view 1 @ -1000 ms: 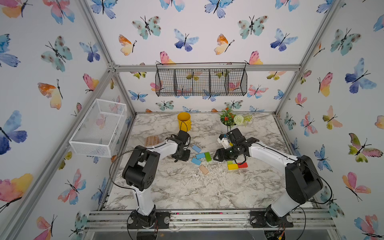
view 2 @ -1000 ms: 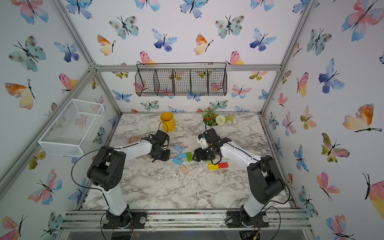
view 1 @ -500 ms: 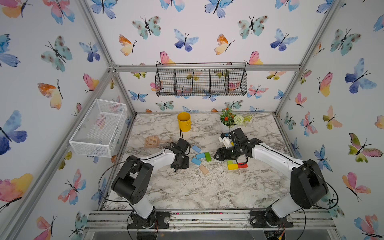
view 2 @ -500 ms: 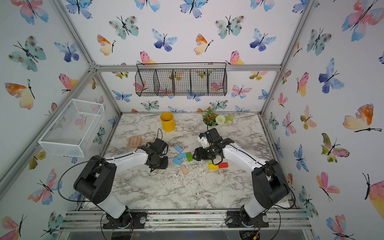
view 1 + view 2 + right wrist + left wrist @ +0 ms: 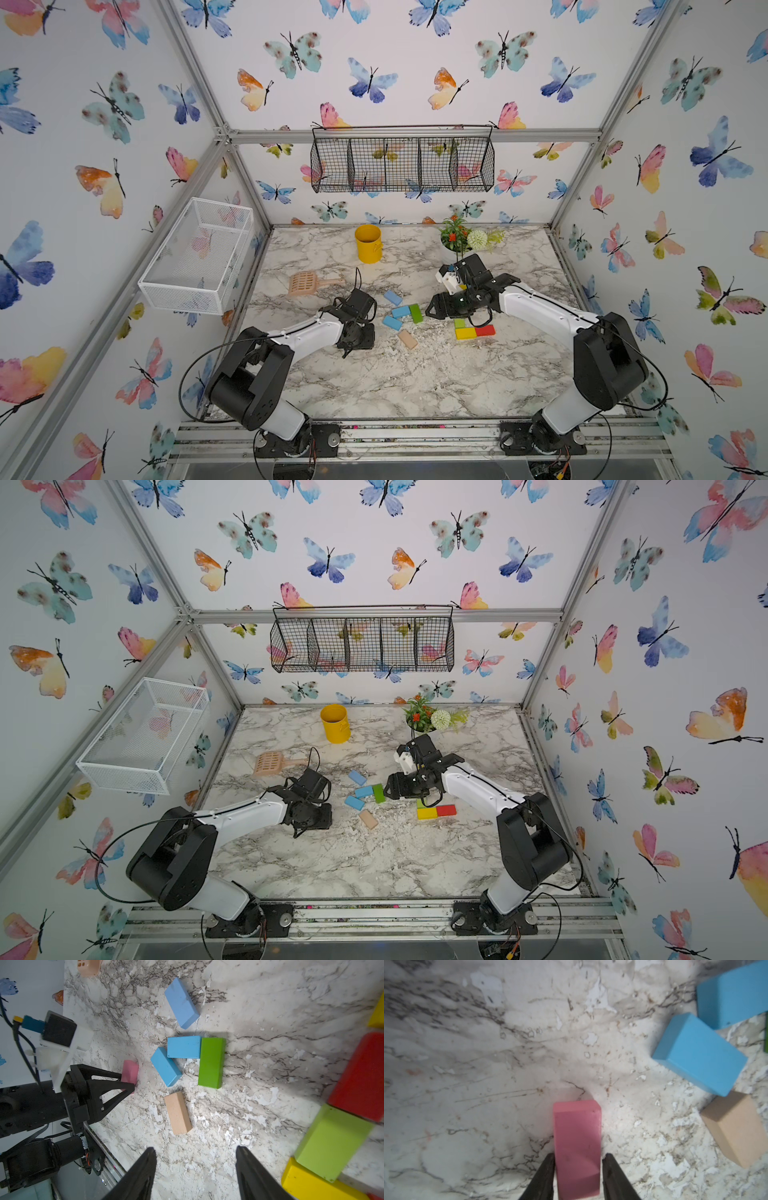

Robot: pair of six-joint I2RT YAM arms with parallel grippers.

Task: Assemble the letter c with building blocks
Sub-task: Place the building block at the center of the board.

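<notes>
Left end effector (image 5: 578,1159) sits low on the desk (image 5: 415,382), its two black fingers (image 5: 547,1169) on either side of a pink block (image 5: 577,1136). The block lies flat on the marble. One finger is against its edge and a thin sliver of light shows at the other, so I cannot tell whether it is pinched or let go.

Just past the pink block, toward the middle of the desk, the near blue block (image 5: 166,1066) lies askew, its corner touching the middle blue block (image 5: 184,1046). That one butts end-on against the long side of a green block (image 5: 212,1062). A far blue block (image 5: 181,1002) lies apart from them toward the back wall, and a tan block (image 5: 177,1112) lies alone on the front side of the group.

Right end effector (image 5: 195,1167) has its jaws spread wide with nothing between them; in both top views it hangs just beside the green block. Under its arm a yellow block (image 5: 464,333) and a red block (image 5: 485,331) lie end to end, touching, with a lime block (image 5: 459,323) against the yellow one's back edge.

Farther back are a tan scoop (image 5: 307,284), a yellow cup (image 5: 368,244) and a pot of flowers (image 5: 461,239).
</notes>
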